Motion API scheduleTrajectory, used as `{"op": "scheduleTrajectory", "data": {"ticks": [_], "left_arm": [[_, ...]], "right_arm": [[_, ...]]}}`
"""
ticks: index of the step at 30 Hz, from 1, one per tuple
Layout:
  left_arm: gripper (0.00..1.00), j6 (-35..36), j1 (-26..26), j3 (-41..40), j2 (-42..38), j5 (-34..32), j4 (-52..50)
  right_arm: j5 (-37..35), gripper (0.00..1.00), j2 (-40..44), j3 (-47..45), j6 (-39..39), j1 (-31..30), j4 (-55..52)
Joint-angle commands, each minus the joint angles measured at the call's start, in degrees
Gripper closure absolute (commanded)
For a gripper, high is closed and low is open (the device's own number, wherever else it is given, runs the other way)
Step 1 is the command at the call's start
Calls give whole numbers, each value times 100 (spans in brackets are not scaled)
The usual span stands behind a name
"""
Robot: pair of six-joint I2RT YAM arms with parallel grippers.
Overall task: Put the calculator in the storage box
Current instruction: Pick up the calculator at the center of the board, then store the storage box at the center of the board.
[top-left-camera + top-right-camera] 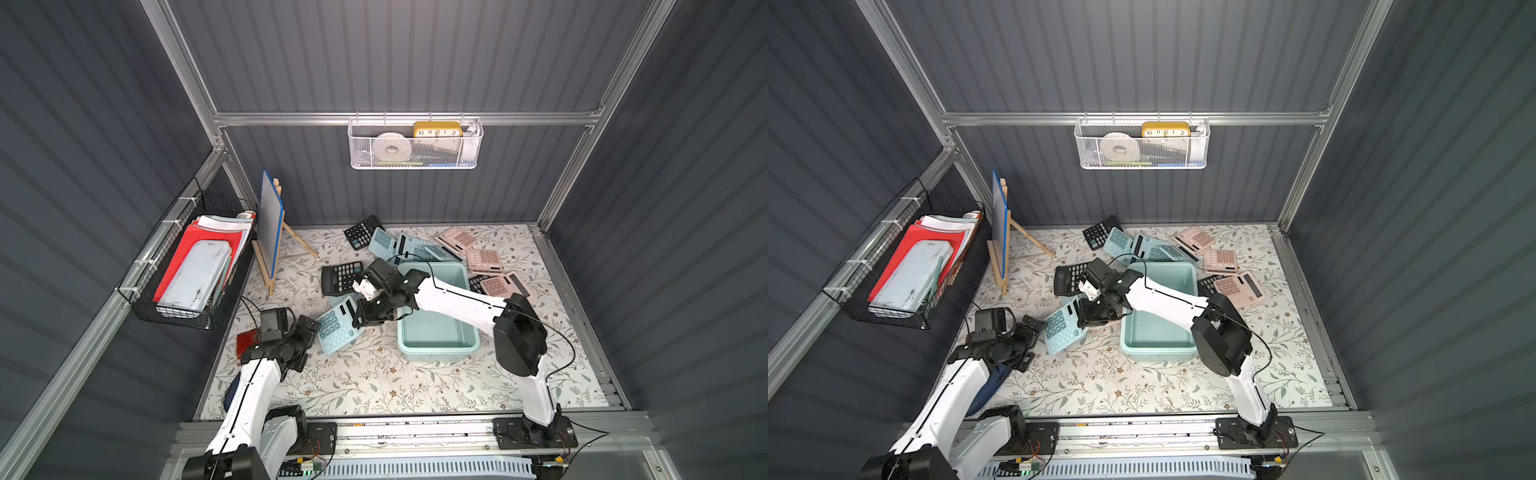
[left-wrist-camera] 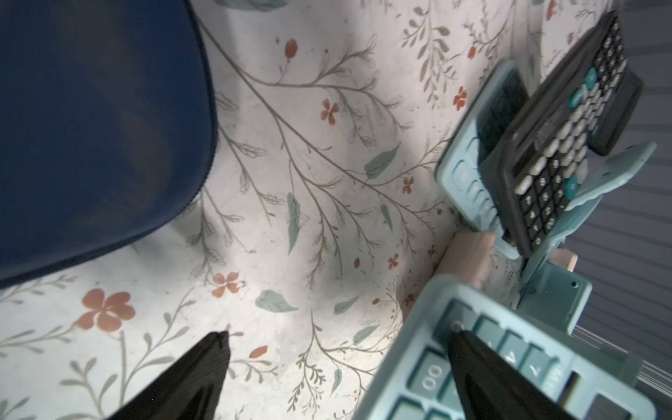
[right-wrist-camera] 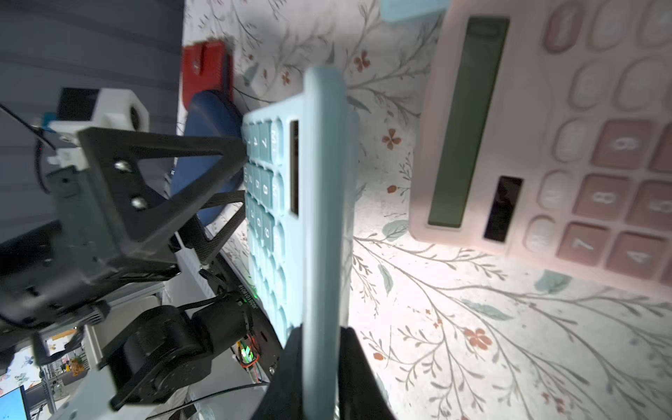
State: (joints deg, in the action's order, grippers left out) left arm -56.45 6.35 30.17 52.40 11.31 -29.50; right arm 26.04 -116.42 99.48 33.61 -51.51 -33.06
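- Step in hand, as judged: the grasp of the pale blue flat plastic calculator (image 1: 338,326), with the lift just begun. Nothing of it was inside the box.
- Right gripper (image 3: 318,342): clenched on the calculator. In the right wrist view the two black fingers pinched its thin edge at the display end, and the slab stood tilted up on edge.
- Left gripper (image 2: 338,334): spread wide, holding nothing. One fingertip (image 2: 456,329) lay against the calculator's keypad; the other hung over the bare floral table mat (image 2: 291,163).
- Position: the calculator stood just beside the left wall of the pale mint-blue rectangular plastic storage box (image 1: 436,332), between that wall and the table's left edge, with one end raised off the mat.
- The storage box sat about mid-table. What showed of its floor was bare, and the right forearm crossed above it.
- A heap of other calculators (image 1: 415,247), black, blue and pink, lay along the table's far edge behind the box. A pink calculator (image 3: 545,145) lay flat on the mat near the gripped one.
- Next move, as judged: raise the calculator clear of the mat and above the box's rolled rim, then carry it over the left wall before release.
- The pinch was narrow and near one end, so the slab might swing. The left fingertip should first come off the keypad.
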Motion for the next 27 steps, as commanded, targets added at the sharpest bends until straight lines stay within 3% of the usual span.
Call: {"op": "scheduleTrajectory", "data": {"ticks": [1,9,14,18,22,27], "left_arm": [[1,133,-12,284,-188,-75,-551],[1,127,-88,377,-349,217,-467],[1,16,-531,383,-286,72,-273],[1,-88,-1151,497,-166,-323,-147],[1,-184,-1404,507,42,-321,130],[1,-222,-1587,558,275,-340,337]], "right_arm": [[-31,100,550,-117,69,134,178],[-338,100,1846,-720,1,718,-194],[-723,100,2653,-1215,54,1244,-471],[-1774,100,3334,-1619,105,1514,-831],[-2948,100,3785,-1738,229,1642,-1524],[-3533,100,3738,-1763,310,1860,-2055]]}}
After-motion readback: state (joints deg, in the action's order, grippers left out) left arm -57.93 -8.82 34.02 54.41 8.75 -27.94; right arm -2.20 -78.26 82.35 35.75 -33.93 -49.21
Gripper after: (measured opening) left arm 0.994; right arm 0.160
